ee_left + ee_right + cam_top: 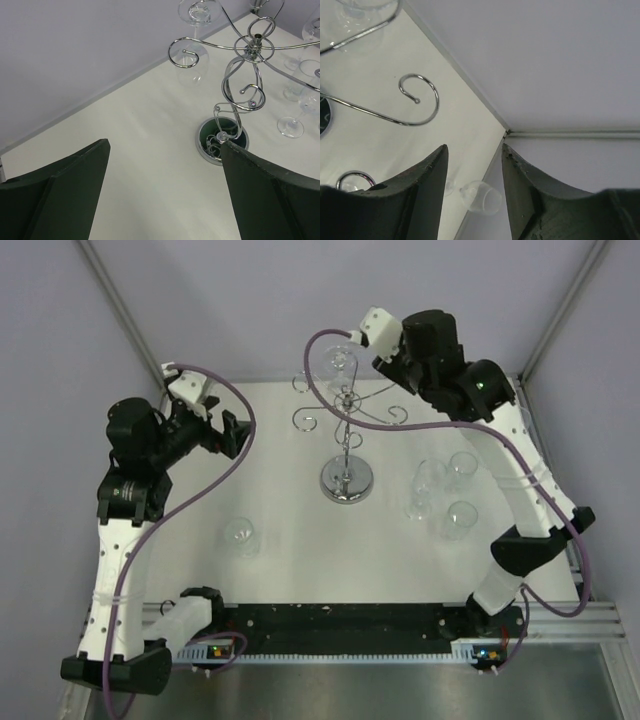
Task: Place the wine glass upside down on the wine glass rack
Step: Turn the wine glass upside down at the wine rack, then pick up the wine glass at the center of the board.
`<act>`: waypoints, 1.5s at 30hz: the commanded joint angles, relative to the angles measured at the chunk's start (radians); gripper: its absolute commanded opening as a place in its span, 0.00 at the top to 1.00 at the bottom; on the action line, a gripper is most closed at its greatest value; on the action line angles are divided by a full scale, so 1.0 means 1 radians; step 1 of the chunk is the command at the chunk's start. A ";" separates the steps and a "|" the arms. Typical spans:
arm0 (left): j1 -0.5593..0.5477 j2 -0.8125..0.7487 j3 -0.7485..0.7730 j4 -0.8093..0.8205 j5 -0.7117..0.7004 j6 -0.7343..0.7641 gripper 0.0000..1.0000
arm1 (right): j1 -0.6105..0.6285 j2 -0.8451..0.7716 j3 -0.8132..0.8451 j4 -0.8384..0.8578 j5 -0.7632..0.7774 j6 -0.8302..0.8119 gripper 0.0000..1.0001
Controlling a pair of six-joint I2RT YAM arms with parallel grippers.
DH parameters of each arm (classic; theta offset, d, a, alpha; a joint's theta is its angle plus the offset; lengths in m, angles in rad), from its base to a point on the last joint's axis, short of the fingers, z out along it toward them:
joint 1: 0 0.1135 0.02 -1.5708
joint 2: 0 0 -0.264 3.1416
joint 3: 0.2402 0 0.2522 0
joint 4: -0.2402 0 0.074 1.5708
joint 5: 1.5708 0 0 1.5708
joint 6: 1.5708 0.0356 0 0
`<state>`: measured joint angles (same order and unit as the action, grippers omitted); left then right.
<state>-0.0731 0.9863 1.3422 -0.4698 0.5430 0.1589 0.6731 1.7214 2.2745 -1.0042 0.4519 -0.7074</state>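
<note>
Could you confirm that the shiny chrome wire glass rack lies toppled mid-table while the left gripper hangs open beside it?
Not quite: the shiny chrome wire glass rack stands upright on its base, as the top external view shows. The rest holds: it is mid-table, and the left gripper is open beside it.

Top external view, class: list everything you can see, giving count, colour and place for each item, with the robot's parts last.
wine glass rack: one, shiny chrome, middle of the table.
wine glass by the rack: one, clear, at the rack's far arms.
lone wine glass: one, clear, standing left of the rack.
wine glass group: at least three, clear, standing right of the rack.
table: one, white.
cables: two, purple, one along each arm.
left arm: one, white and black, near left.
right arm: one, white and black, near right.
left fingers: dark, wide apart, empty.
right fingers: dark, apart, nothing between.
</note>
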 commanded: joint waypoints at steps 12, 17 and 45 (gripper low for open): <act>-0.002 -0.037 0.031 -0.213 -0.184 0.025 0.02 | -0.388 -0.390 -0.412 0.102 -0.274 0.384 0.37; -0.002 -0.055 0.003 -0.265 -0.215 0.067 0.02 | -0.518 -0.448 -0.518 0.119 -0.321 0.405 0.37; -0.002 0.060 -0.087 -0.573 -0.233 0.297 0.04 | -0.802 -0.402 -0.575 0.082 -0.555 0.414 0.39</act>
<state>-0.0731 1.0229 1.2419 -0.9157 0.3405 0.3573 -0.1211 1.3731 1.6890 -0.9157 -0.0288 -0.2943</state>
